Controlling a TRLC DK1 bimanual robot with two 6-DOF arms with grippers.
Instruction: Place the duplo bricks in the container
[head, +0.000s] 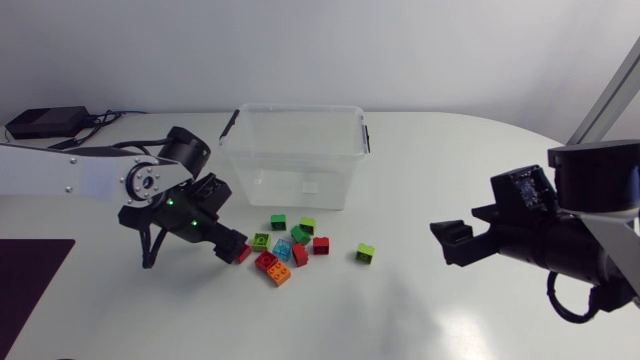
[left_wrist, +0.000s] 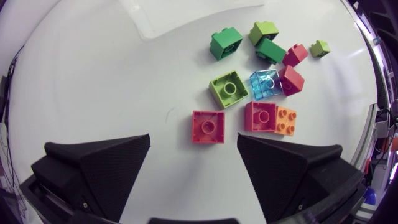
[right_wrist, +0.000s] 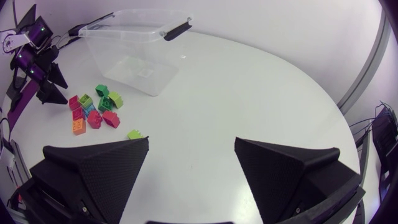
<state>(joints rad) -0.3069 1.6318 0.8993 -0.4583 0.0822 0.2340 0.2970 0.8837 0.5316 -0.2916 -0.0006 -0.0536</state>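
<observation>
Left pincer (left_wrist: 193, 135) released, low over tabletop (head: 420, 310). A pink-red brick (left_wrist: 208, 126) sits at the mouth of its gap, touching neither finger. Just beyond: red brick (left_wrist: 260, 116) touching orange brick (left_wrist: 285, 121), then lime brick (left_wrist: 229, 89), clear blue brick (left_wrist: 266, 84), green bricks (left_wrist: 226, 43). Lone lime brick (head: 366, 253) lies slightly apart. Clear container (head: 262, 165) stands behind the cluster; pale label (head: 310, 186) on it, unreadable. Right pincer (head: 452, 240) released, well apart from the bricks.
</observation>
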